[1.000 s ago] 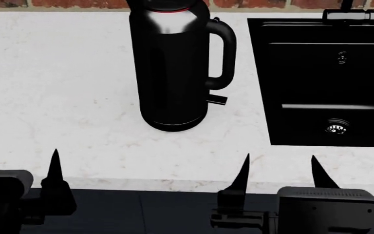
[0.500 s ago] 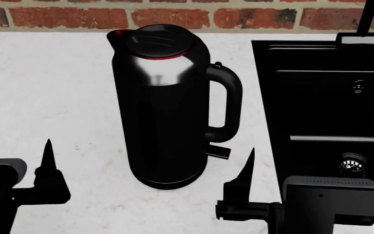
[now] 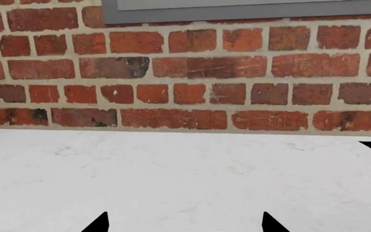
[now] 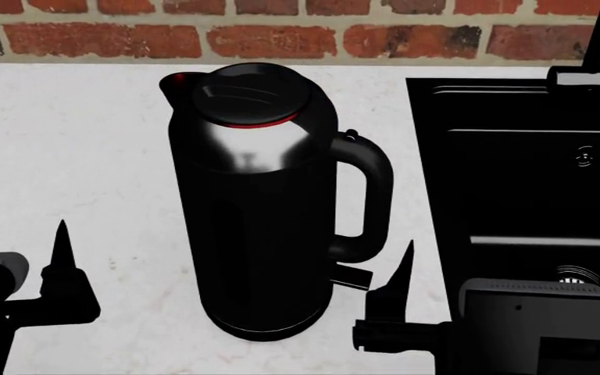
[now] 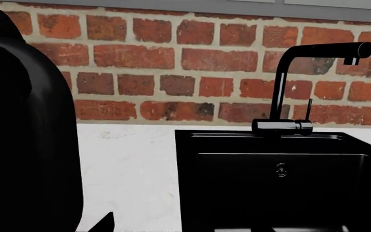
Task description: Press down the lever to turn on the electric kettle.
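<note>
Head view: right jaws (image 4: 456, 266) beside lever (image 4: 351, 276).

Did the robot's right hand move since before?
Yes. The right hand has gone forward over the counter. Its fingertip now stands beside the lever and the sink edge, not short of them as before.

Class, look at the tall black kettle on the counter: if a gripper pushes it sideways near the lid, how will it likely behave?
The kettle is tall on a narrow base, so it would probably tip rather than slide. Its glossy body looks slippery, so fingers may skid. The small lever sits low; pressing there probably unsettles it less.
</note>
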Motion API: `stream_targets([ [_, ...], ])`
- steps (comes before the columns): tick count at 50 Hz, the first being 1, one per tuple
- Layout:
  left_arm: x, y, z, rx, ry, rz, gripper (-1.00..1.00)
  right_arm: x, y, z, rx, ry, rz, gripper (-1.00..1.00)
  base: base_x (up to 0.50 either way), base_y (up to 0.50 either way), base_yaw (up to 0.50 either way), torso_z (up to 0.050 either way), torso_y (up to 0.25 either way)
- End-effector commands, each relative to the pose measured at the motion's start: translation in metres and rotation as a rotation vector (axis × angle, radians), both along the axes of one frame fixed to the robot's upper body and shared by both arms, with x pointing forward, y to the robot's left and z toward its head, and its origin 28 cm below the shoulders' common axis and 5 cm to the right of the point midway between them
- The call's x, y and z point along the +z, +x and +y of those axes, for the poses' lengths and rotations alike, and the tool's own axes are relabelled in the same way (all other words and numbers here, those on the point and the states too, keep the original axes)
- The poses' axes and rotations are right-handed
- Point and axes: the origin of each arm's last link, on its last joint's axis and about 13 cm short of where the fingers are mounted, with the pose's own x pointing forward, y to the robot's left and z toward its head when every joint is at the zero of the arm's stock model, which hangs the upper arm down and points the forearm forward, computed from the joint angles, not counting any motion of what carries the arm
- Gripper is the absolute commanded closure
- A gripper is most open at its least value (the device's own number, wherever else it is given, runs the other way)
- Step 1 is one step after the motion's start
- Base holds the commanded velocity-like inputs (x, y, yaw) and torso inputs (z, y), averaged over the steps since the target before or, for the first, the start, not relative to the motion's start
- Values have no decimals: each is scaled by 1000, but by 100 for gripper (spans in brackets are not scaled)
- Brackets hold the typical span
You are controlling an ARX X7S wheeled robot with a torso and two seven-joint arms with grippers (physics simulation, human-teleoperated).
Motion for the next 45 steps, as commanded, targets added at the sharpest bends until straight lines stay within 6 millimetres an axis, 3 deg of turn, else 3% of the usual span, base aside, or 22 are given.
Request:
stream_targets([
  [1,0,-1,2,10,-9,-16,-100,-2,4,-1,-22,-4,1,-100,0,0,0,0,0],
  [4,-1,-1,2,12,-9,-20,-100,-4,5,-1,-22,-10,0,-100,0,0,0,0,0],
  [5,-1,-1,3,12,-8,-20,-100,-4,5,-1,-19,-8,1,100,0,0,0,0,0],
  [19,-1,-2,4,24,-2,-24,-100,-9,8,-4,-15,4,1,100,0,0,0,0,0],
  [33,-4,-2,1,19,1,-18,-100,-26,12,-6,327,201,141,100,0,0,0,0,0],
  [45,-5,-1,1,25,8,-16,-100,-27,13,-12,395,258,152,100,0,0,0,0,0],
])
